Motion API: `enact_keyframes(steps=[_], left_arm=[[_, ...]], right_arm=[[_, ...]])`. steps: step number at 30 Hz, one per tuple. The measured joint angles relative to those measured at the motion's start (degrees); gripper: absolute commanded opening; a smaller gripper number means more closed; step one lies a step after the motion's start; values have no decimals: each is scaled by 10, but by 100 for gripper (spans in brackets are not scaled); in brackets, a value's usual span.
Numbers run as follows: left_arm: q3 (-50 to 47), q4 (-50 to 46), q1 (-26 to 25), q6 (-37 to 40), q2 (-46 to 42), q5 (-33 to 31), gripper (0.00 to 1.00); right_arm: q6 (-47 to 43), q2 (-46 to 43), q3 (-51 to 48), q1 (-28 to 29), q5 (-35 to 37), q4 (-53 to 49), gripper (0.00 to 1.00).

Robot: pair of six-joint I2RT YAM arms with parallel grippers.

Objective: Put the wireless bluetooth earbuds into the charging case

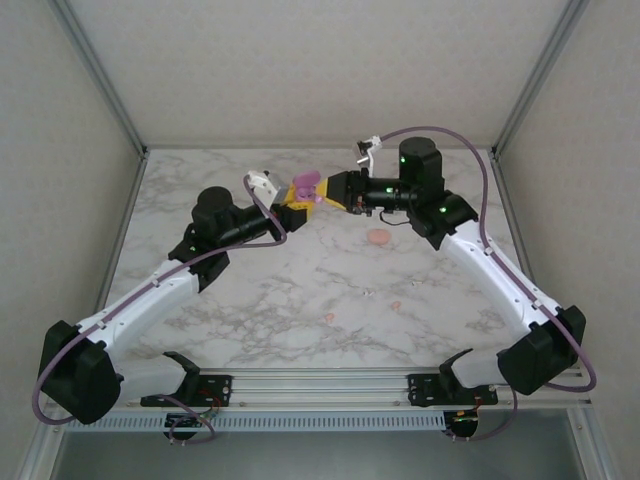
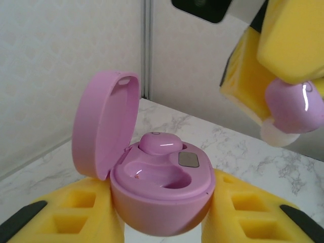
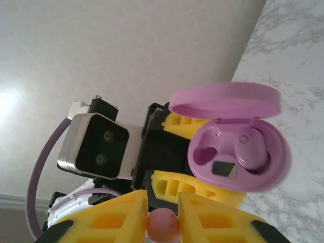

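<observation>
Top external view: both arms reach to the far middle of the marble tabletop [image 1: 300,290], their ends meeting above it at 12 o'clock of its centre.
Left claw [image 1: 298,207]: clamped on the base of the charging case [image 2: 162,187]; the left wrist view shows one yellow finger at 8 o'clock of the base, the other at 4 o'clock, both touching it.
Charging case: pink-purple, open, held clear of the tabletop.
Lid [image 2: 104,124]: upright, hinged at 9 o'clock of the base.
Seated earbud [image 2: 158,144]: pink-purple, lying in the well at 12 o'clock of the base; the well at 6 o'clock shows its bare floor.
Left loose bud [image 1: 330,317]: tiny, pink-orange, on the tabletop at 6 o'clock of the case, well apart.
Right claw [image 3: 162,215]: closed on the held earbud [image 2: 293,106], one yellow fingertip either side of it.
Held earbud: rounded, pink-purple with a whitish tip in the left wrist view, more orange-pink in the right wrist view; at 2 o'clock of the case, apart from it, outside both wells.
Orange case [image 1: 377,238]: rounded, on the tabletop at 5 o'clock of the right claw, near it.
Right loose bud [image 1: 395,305]: tiny, pink-orange, on the tabletop at 6 o'clock of the orange case, apart from it.
</observation>
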Motion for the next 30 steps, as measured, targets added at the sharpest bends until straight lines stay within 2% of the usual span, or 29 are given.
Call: enact_keyframes(steps=[9,12,18,22,26,30], left_arm=[[0,2,-6,9,0,7,29],[-1,1,-7,14,0,-17,28],[-7,-3,-6,10,6,-90,29],[-18,-15,-6,-3,8,-135,29],[-25,-20,-6,-5,6,-162,29],[-37,-31,-5,-8,-5,-184,28]], right_arm=[[-12,20,23,12,24,-3,20],[-37,21,25,12,48,-34,22],[-115,-16,24,11,212,-188,23],[-136,-56,-32,10,334,-269,26],[-137,-67,-104,9,388,-325,28],[-141,-69,-155,15,398,-360,33]])
